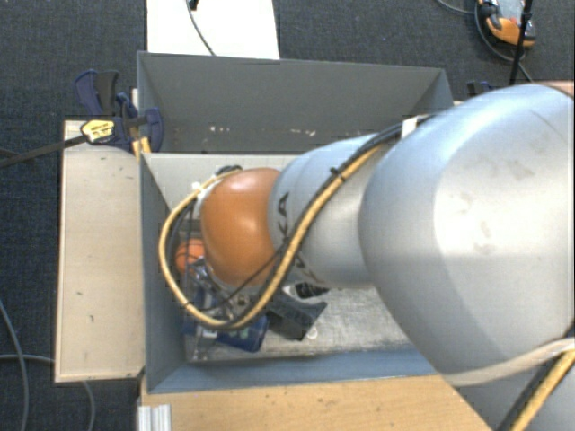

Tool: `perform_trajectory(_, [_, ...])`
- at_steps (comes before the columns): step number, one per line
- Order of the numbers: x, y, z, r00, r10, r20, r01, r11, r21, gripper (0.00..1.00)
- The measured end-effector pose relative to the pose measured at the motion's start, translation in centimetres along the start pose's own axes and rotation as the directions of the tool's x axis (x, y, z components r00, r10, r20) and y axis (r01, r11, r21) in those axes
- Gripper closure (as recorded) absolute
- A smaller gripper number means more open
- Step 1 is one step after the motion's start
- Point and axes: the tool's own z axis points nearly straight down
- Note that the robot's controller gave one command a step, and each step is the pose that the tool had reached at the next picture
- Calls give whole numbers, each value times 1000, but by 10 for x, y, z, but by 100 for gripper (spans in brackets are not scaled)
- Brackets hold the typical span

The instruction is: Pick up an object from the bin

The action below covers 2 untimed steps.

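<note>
Dark carpet is surrounding the grey metal bin (pixel 287 106). Low in the bin's lower-left corner the gripper (pixel 209 305) is being hidden beneath the arm's orange wrist cover (pixel 238 227), so how far it is parted, and whether anything is being gripped, cannot be judged. A small orange thing (pixel 186 259) is lying just to its left, and a blue thing (pixel 250 336) and a dark angular thing (pixel 298 317) are lying beside it by the near wall. The descent is probably best being centred over one piece, with the looping cable (pixel 169 241) being kept off the wall.
</note>
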Motion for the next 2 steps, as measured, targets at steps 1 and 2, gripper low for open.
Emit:
perform_trajectory(1, [-4, -1, -1, 895, -447, 16, 447, 895, 2, 100])
perform_trajectory(2, [-4, -1, -1, 895, -445, 16, 445, 895, 2, 100])
